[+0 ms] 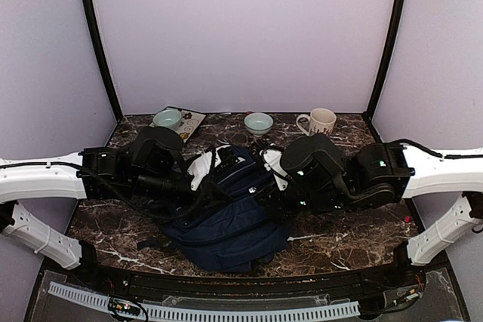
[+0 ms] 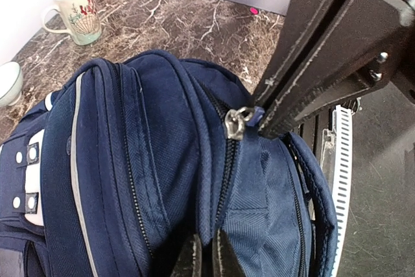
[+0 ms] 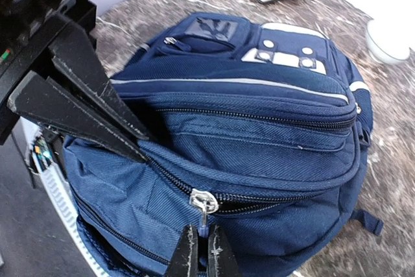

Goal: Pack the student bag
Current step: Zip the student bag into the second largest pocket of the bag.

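The student bag (image 1: 226,220), a navy backpack with a white snap patch (image 3: 285,56), lies in the middle of the table between both arms. My right gripper (image 3: 203,241) is shut on the blue pull tab of the silver zipper slider (image 3: 205,200) on a side compartment; its black fingers (image 2: 311,63) also show in the left wrist view at the slider (image 2: 238,121). My left gripper (image 2: 209,251) is shut on a fold of bag fabric beside the same zipper track; its fingers (image 3: 84,95) press into the bag at the left of the right wrist view. The zipper is partly open.
A cream mug (image 1: 321,121) stands at the back right. A pale green bowl (image 1: 259,122) sits at the back centre. Another bowl (image 1: 167,118) rests on a patterned tray (image 1: 192,122) at the back left. A white ribbed strip (image 1: 226,313) runs along the near edge.
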Controlling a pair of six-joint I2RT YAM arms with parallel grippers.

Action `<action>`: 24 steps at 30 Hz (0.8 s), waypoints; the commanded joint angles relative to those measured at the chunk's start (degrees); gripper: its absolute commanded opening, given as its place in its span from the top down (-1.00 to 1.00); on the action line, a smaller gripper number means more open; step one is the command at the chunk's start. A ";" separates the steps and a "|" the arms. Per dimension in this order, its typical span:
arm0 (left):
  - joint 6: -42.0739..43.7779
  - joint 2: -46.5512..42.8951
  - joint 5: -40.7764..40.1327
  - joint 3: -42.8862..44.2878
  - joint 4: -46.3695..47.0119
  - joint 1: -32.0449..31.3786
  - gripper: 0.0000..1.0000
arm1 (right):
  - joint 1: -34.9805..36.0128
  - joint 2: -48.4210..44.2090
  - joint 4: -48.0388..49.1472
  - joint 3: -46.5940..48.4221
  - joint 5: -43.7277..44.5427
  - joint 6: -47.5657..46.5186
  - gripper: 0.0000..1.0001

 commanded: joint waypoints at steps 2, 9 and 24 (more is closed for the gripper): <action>2.63 2.62 -7.89 2.00 -3.26 1.42 1.00 | 3.97 -3.27 2.66 0.71 2.93 3.46 1.00; 1.51 -1.51 -10.51 -2.14 -4.67 1.41 1.00 | 3.95 -3.22 -4.79 -0.61 16.44 13.09 1.00; -1.54 -10.49 -13.85 -8.40 -8.54 1.41 1.00 | -4.41 -0.25 -2.63 -1.10 14.18 9.60 1.00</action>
